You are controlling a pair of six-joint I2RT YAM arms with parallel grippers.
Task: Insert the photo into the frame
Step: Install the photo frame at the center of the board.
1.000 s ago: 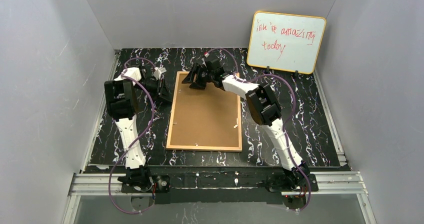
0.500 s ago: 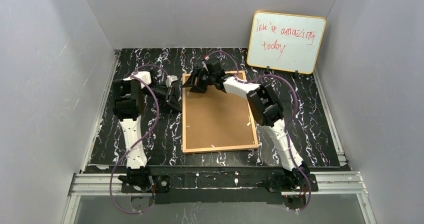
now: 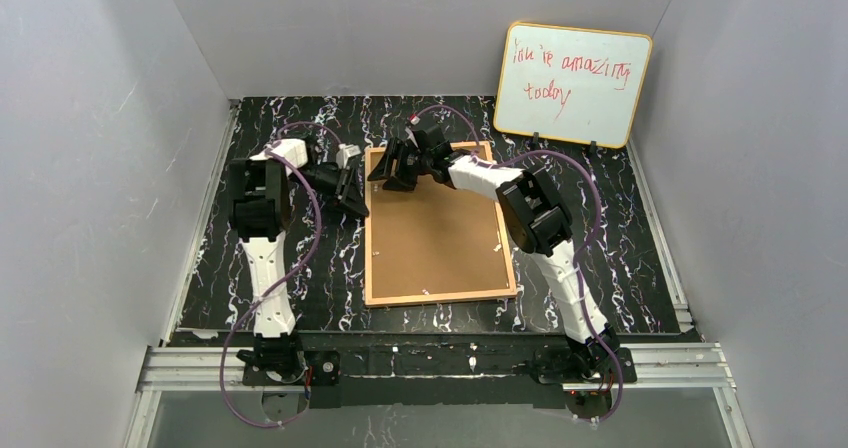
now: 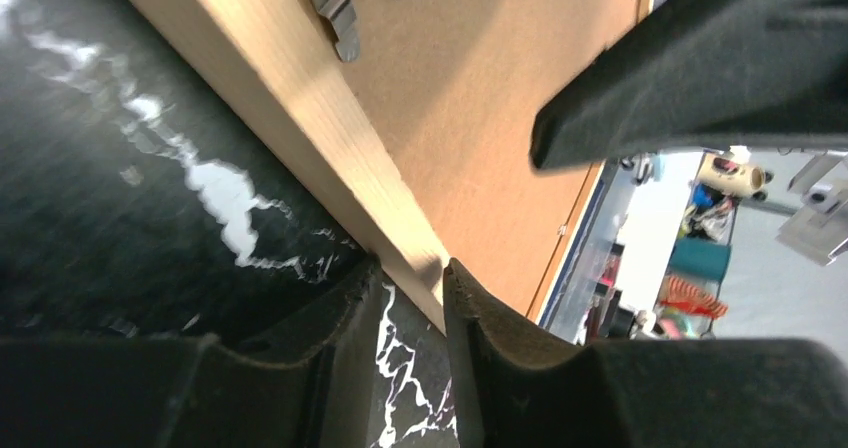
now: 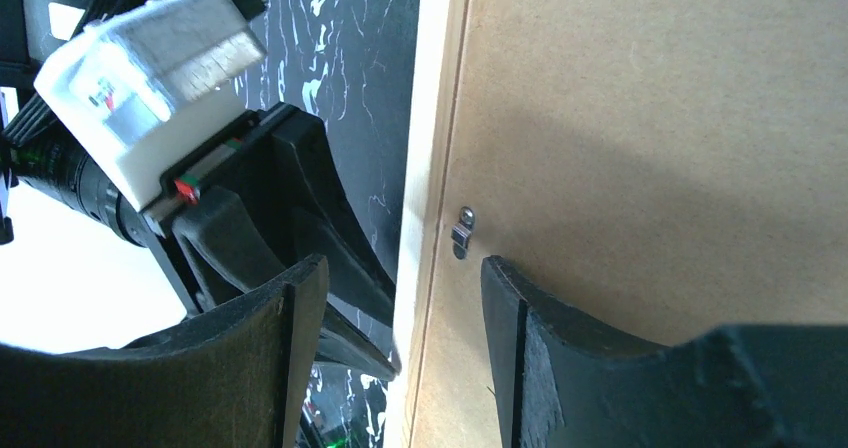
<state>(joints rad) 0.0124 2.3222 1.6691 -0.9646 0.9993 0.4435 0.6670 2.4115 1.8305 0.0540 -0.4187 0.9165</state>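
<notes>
Left gripper [image 4: 412,298], at the 10 o'clock edge of the rectangular light-orange wooden frame [image 3: 440,296], has its jaws narrowly parted about the rim; whether they pinch it is unclear. Right gripper [image 5: 405,273] hangs wide open, holding nothing, over the frame's 11 o'clock corner beside a small metal clip [image 5: 461,233]. The frame lies brown-back-up on the black marbled table [image 3: 620,238].

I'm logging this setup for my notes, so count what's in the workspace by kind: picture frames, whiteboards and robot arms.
Picture frame: 1
Whiteboard: 1
Robot arms: 2 (left arm, right arm)
Total: 4
</notes>
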